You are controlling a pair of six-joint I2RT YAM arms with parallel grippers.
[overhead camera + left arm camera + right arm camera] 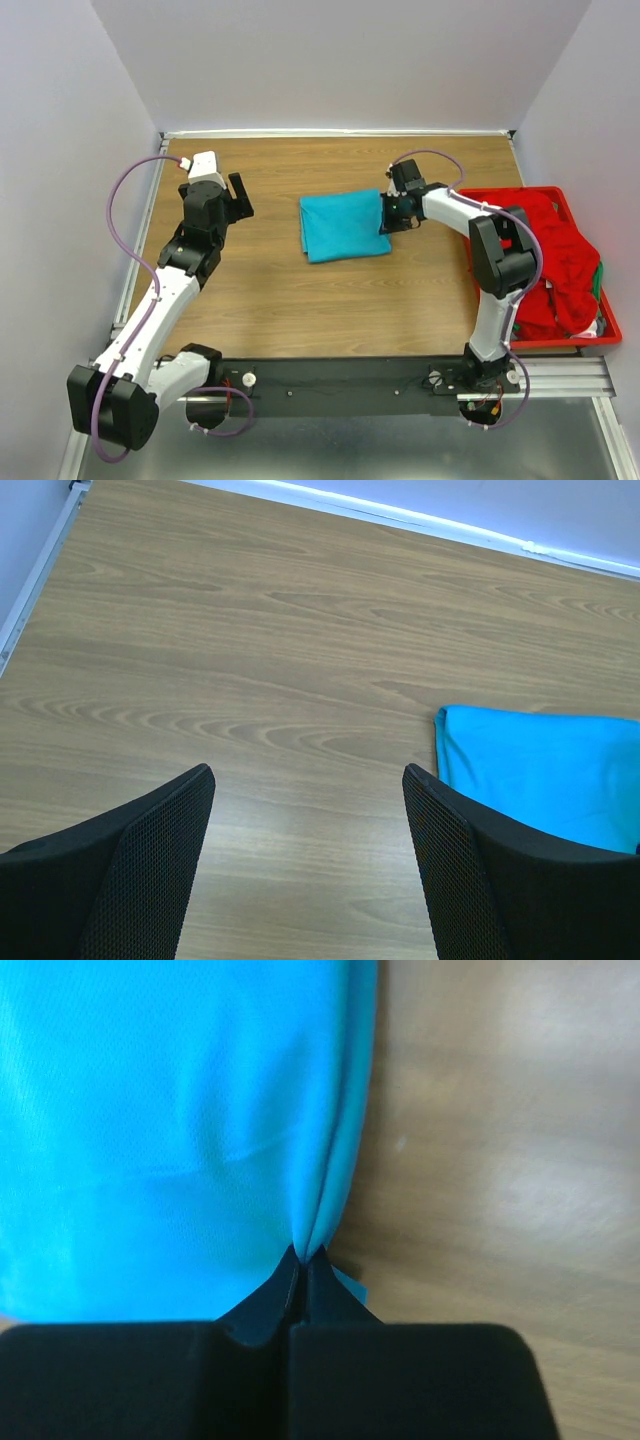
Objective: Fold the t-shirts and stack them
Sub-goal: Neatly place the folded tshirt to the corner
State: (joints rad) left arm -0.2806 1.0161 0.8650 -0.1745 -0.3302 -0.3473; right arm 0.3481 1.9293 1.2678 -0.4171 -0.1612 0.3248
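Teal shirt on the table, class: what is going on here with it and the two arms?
The right gripper is shut on the right edge of the folded teal t-shirt, which lies flat mid-table. The left gripper is open, holding nothing, over bare wood of the table left of the shirt. A heap of red t-shirts lies unfolded in the red crate at the right, so no stack is begun yet.

Top cam is looking down from above/behind over the whole table (270, 310). L wrist cam is viewing wood fwd from mid-height; R wrist cam is sitting close-up; all sharing the teal t-shirt (343, 226).
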